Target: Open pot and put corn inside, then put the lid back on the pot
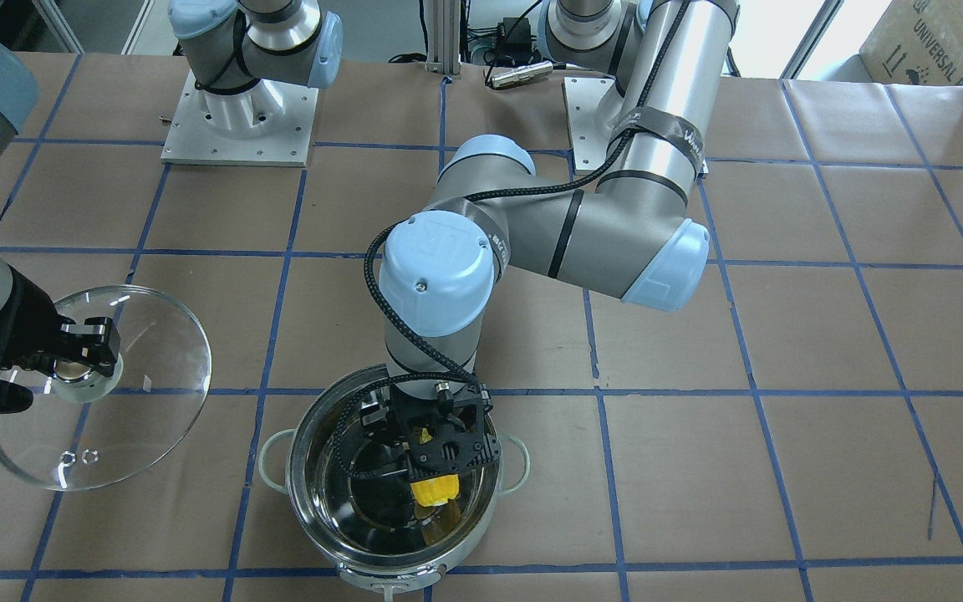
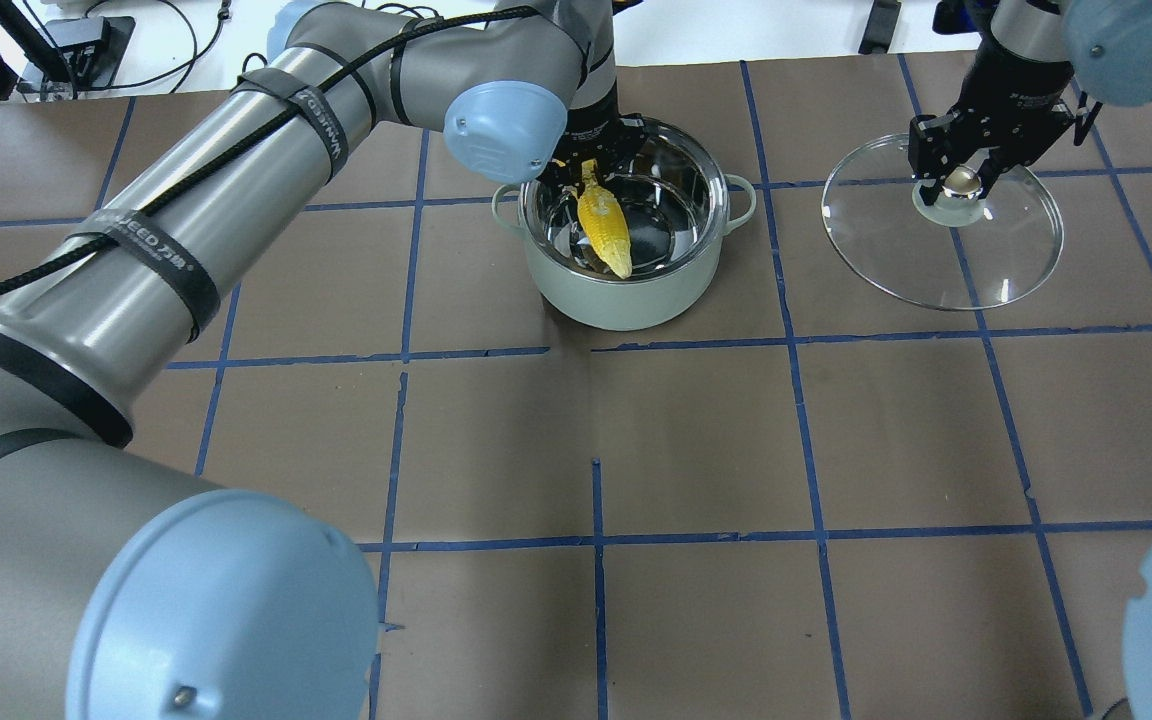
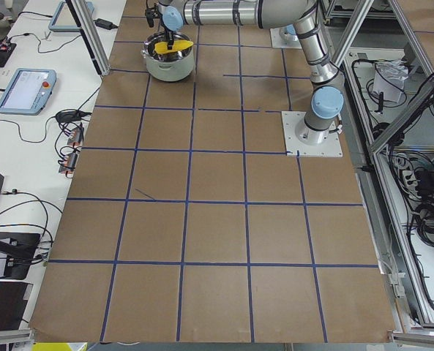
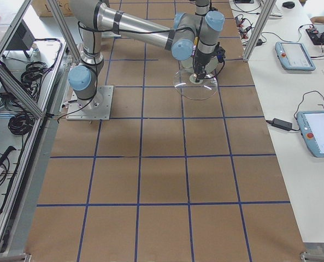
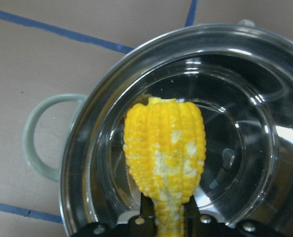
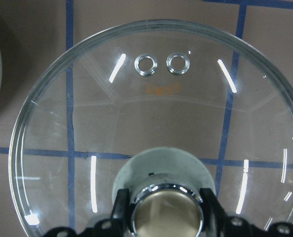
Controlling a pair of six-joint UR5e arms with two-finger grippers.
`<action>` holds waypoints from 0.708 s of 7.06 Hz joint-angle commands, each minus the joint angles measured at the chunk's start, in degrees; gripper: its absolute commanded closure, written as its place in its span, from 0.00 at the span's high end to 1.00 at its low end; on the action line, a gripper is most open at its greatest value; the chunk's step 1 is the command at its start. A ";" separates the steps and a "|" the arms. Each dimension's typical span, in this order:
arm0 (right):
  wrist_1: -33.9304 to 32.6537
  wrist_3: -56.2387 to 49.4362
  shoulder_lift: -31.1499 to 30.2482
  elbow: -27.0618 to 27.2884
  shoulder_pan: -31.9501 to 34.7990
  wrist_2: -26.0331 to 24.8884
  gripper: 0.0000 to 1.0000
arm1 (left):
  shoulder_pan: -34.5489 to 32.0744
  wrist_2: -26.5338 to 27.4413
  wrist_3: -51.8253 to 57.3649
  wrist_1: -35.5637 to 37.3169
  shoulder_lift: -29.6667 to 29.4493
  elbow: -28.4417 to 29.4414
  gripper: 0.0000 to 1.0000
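Note:
The steel pot (image 2: 636,290) stands open on the table. My left gripper (image 2: 591,165) is over its far rim, shut on one end of the yellow corn (image 2: 604,220). The corn is about level over the pot's mouth. In the left wrist view the corn (image 5: 166,153) hangs over the shiny pot floor (image 5: 235,113); it does not touch. The glass lid (image 2: 996,260) is off to the pot's side. My right gripper (image 2: 961,180) is shut on its knob (image 6: 166,210), and the fingers (image 6: 120,202) flank it. The lid (image 1: 139,418) is held clear of the table.
The table is brown paper with a blue tape grid. The two arm bases (image 1: 239,117) stand at the robot's side. The left arm's elbow (image 1: 532,234) hangs over the table behind the pot. Tablets and cables (image 3: 26,88) lie on a side bench.

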 commanded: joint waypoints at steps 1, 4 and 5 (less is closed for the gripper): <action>-0.03 0.00 0.00 0.00 0.00 0.00 0.07 | -1.38 0.09 3.41 -0.01 -3.85 4.73 0.08; -0.03 0.00 0.00 0.00 0.09 0.00 0.07 | -1.38 0.62 7.02 -0.19 -3.43 4.04 0.81; -0.03 0.00 -0.09 0.00 0.09 0.00 0.07 | -1.47 0.62 7.03 -0.19 -2.73 3.87 1.00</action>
